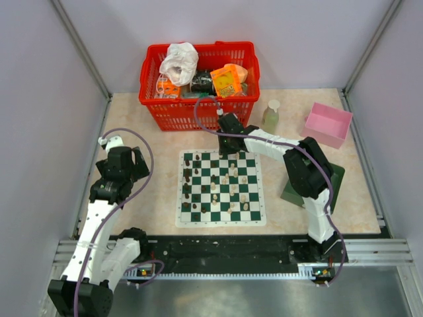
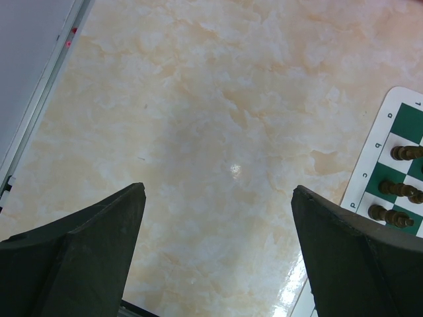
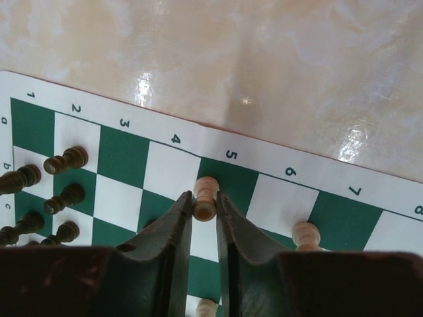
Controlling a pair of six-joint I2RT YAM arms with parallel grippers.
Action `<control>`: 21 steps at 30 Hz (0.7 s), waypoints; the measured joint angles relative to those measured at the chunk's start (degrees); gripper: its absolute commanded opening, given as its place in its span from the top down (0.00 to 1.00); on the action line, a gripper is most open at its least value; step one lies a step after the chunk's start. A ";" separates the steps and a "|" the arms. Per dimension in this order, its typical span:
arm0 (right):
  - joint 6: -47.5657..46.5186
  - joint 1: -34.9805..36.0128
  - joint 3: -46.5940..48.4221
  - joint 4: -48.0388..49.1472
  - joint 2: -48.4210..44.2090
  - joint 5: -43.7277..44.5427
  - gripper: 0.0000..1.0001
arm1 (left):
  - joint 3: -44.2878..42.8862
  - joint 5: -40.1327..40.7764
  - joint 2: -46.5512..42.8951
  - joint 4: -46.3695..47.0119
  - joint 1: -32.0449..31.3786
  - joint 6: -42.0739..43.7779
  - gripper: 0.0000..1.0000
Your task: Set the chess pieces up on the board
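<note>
Fingers of the right gripper [image 3: 203, 195] are clamped on a cream piece [image 3: 206, 188] at the far edge of the board [image 3: 168, 168], by the mark 5. Dark pieces [image 3: 66, 158] are grouped on its left side. The left gripper [image 2: 218, 190] is held wide apart over the table [image 2: 198, 99].

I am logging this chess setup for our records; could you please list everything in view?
board: one, green and white, table centre
dark chess pieces: many, brown, board's left columns
cream chess pieces: many, cream, mid-board and right
cream piece: one, cream, far board edge, gripped
basket: one, red, far side
bag: one, white, in basket
packets: several, orange, in basket
bottle: one, pale green, right of basket
pink box: one, pink, far right
green box: one, dark green, right of board
left gripper: one, black, open, left of board
right gripper: one, black, shut on cream piece
</note>
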State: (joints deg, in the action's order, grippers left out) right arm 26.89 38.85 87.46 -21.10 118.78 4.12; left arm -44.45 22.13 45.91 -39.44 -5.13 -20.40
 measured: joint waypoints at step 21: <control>-1.27 -0.96 -5.51 -2.16 -16.92 7.23 0.89 | 0.00 -0.04 0.11 0.00 0.00 -0.02 0.03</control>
State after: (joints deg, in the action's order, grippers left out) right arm 25.63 37.89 81.95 -23.27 101.86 11.35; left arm -44.45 22.09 46.02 -39.44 -5.13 -20.43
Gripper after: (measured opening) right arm 0.164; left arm 0.970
